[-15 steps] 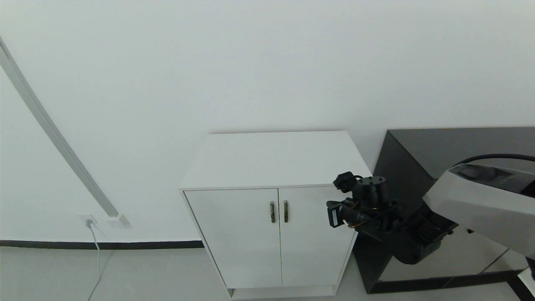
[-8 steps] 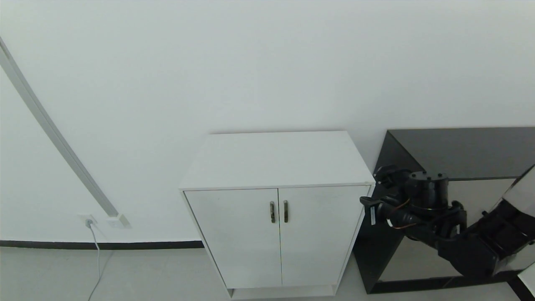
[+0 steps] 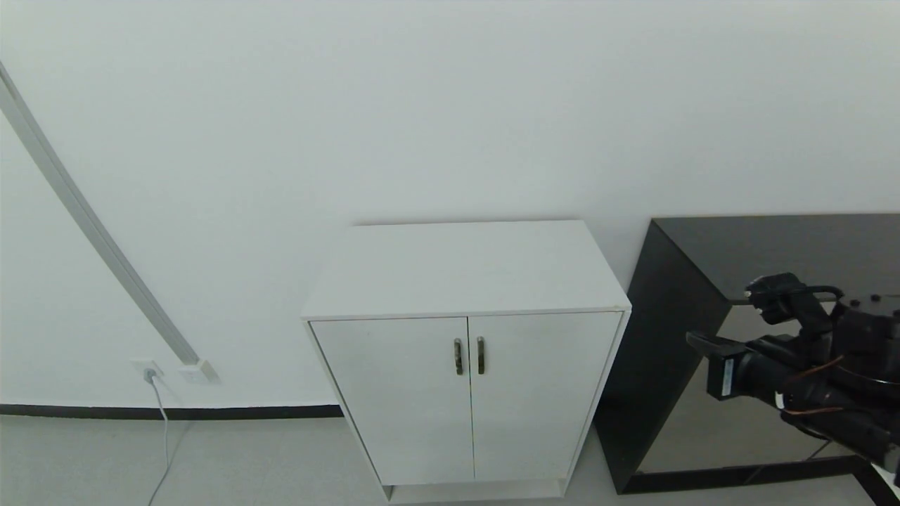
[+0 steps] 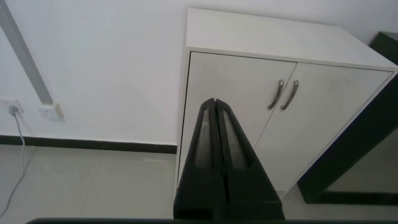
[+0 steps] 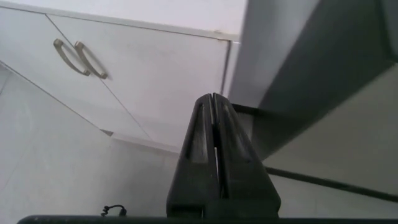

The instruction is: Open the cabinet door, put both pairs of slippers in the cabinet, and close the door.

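The right gripper (image 5: 213,99) is seen with its fingers pressed together and nothing held between them. Beyond it, the white cabinet (image 5: 161,68) is shown with both doors shut, its two metal handles (image 5: 91,60) set side by side. A dark unit (image 5: 298,62) is placed just beside the cabinet on the pale floor (image 5: 56,168).

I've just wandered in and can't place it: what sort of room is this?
Probably a plain indoor test room staged like a home hallway: a white two-door cabinet stands against a plain white wall, a black unit beside it, and a wall socket with a cable low down.
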You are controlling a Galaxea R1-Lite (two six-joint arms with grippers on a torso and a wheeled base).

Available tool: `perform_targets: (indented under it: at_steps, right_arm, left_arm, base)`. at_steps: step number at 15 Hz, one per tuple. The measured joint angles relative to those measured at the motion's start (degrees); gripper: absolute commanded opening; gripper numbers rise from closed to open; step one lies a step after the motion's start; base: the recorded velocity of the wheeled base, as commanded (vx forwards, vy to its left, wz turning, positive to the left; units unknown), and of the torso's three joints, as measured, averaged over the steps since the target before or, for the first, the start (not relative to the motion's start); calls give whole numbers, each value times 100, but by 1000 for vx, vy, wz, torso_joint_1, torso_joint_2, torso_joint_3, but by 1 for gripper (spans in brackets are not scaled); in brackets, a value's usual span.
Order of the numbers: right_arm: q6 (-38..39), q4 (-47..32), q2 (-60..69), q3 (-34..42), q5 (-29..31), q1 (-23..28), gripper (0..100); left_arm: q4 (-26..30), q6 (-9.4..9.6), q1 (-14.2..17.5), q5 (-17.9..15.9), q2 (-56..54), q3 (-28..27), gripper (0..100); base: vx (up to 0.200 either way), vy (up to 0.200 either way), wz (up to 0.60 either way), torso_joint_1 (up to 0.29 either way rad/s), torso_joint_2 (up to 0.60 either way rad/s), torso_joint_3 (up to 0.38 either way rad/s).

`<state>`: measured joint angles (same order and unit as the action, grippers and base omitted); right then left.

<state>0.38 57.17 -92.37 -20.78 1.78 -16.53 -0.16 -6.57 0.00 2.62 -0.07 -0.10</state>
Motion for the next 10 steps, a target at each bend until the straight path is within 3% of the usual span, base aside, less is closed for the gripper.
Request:
perform_targets:
  at_steps: [10]
  right_arm:
    - [-2, -27, 1993, 1624, -12, 308, 0]
  left_arm:
    - [0, 0, 0, -11, 0, 0, 0]
  base:
    - [0, 0, 0, 0, 0, 0]
